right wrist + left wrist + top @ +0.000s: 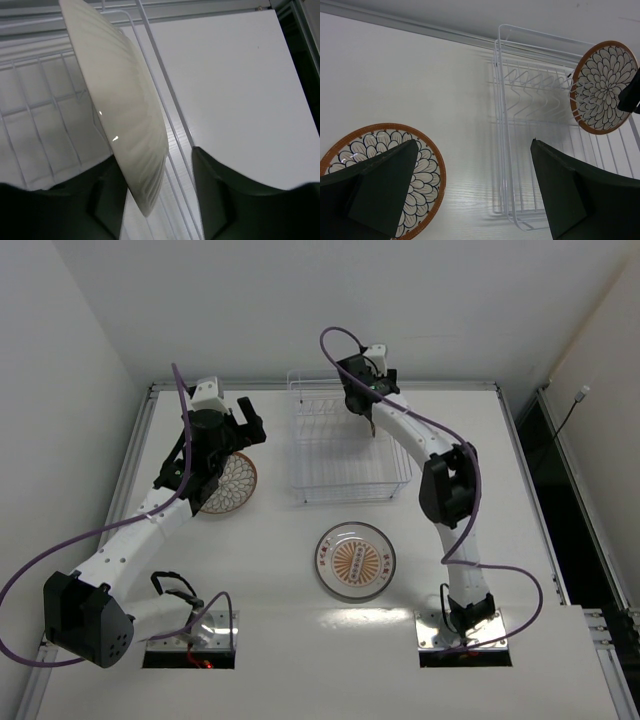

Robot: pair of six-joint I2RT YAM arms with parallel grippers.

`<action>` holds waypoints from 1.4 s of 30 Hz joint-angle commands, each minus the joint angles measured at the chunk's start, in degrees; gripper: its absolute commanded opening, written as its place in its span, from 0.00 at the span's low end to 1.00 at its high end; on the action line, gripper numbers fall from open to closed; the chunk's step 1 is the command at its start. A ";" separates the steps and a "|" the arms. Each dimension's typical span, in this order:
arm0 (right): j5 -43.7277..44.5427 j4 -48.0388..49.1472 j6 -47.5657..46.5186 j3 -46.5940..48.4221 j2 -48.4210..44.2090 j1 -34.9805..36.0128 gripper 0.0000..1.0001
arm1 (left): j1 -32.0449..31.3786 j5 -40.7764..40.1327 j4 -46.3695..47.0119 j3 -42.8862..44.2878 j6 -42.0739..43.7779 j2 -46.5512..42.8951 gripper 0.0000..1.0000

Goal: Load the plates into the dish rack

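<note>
Closest to the lens in its own wrist view, the left pincer [472, 150] hangs with its two dark fingers spread wide and nothing between them. One finger covers part of the petal plate [427, 175], which lies face up and flat on the bench [500, 540]. We read that stance as a wait high above the bench, not a lining-up over the rim, though a flat plate can only be taken by its edge.

At about 3 o'clock from that plate in the top view stands the dish rack [320, 465]. The right pincer [159, 159] reaches over its 3 o'clock side with a second petal plate [604, 87] on edge, patterned face towards the left arm, cream back towards the right wrist camera. The plate leans a little. It is on edge because the slotted dividers accept it only that way. In the right wrist view the plate lies against one finger and a gap shows before the other, so we judge this pincer apart, not clamped. We cannot tell whether the plate's lower rim already sits in a slot.

At 6 o'clock from the rack, the sunburst plate [355, 560] waits flat on the bench, well apart from both arms. By our count, two plates remain to load.
</note>
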 commanded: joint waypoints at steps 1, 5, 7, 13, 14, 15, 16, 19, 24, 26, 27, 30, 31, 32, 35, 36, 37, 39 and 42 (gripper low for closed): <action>0.91 0.07 1.88 0.53 -3.24 -1.37 0.54 | -0.41 -0.04 1.68 0.42 0.42 -1.63 0.96; -0.14 1.47 1.88 0.00 -5.25 -0.76 0.62 | -0.41 -0.04 1.68 0.42 0.42 -1.63 0.96; -0.76 2.00 1.35 0.00 -5.96 -0.75 0.62 | -0.41 -0.04 1.68 0.42 0.42 -1.63 0.96; -3.47 3.40 1.35 -1.22 -10.00 0.83 0.63 | -0.41 -1.26 1.68 0.42 0.94 -1.63 0.98; -4.27 4.46 0.74 -2.10 -10.96 1.35 0.65 | -0.41 -1.79 1.68 0.42 0.94 -1.63 0.98; -4.80 4.99 0.73 -3.15 -13.32 1.36 0.65 | -0.41 -1.80 1.68 0.42 0.94 -0.94 0.98; -4.81 5.52 0.73 -6.04 -14.83 2.05 0.65 | -0.41 -1.80 1.68 0.42 0.94 -0.23 0.98; -8.93 9.90 0.73 -15.09 -22.55 3.29 0.66 | -0.41 -1.80 1.16 0.94 0.94 0.48 0.98; -17.18 13.33 2.92 -33.51 -36.70 3.81 0.66 | -0.41 -1.80 0.63 0.95 0.42 1.52 0.99; -18.95 14.65 5.91 -40.48 -42.58 3.82 0.66 | -0.41 0.21 0.11 1.47 -0.11 2.05 0.99; -20.87 16.75 7.14 -47.91 -48.97 4.34 0.66 | -0.41 0.92 0.10 1.48 -0.72 2.06 0.99; -24.05 18.79 11.01 -61.64 -58.93 4.35 0.66 | -0.41 2.06 0.10 1.48 -1.34 2.06 1.00; -26.32 19.40 12.84 -64.66 -65.31 4.35 0.66 | -0.41 2.07 -0.42 2.09 -1.34 2.06 1.00; -27.91 19.41 13.56 -70.00 -68.34 4.35 0.66 | -0.41 2.07 -0.43 2.09 -1.86 2.06 1.00; -31.35 18.55 14.97 -76.18 -77.66 4.35 0.67 | -0.41 3.21 -0.43 2.61 -1.87 2.06 1.00; -31.96 17.05 14.97 -76.90 -79.07 4.35 0.67 | -0.41 3.82 -0.43 2.62 -1.87 2.06 1.00; -33.27 14.16 15.49 -77.60 -81.18 4.35 0.68 | -0.41 3.83 -0.43 2.62 -1.87 2.06 1.00; -34.50 11.25 17.34 -81.62 -84.34 4.35 0.68 | -0.41 3.83 -0.43 2.62 -1.87 2.06 1.00; -38.45 10.71 20.06 -88.73 -87.95 4.35 0.68 | -0.41 3.83 -0.43 2.62 -1.87 2.06 1.00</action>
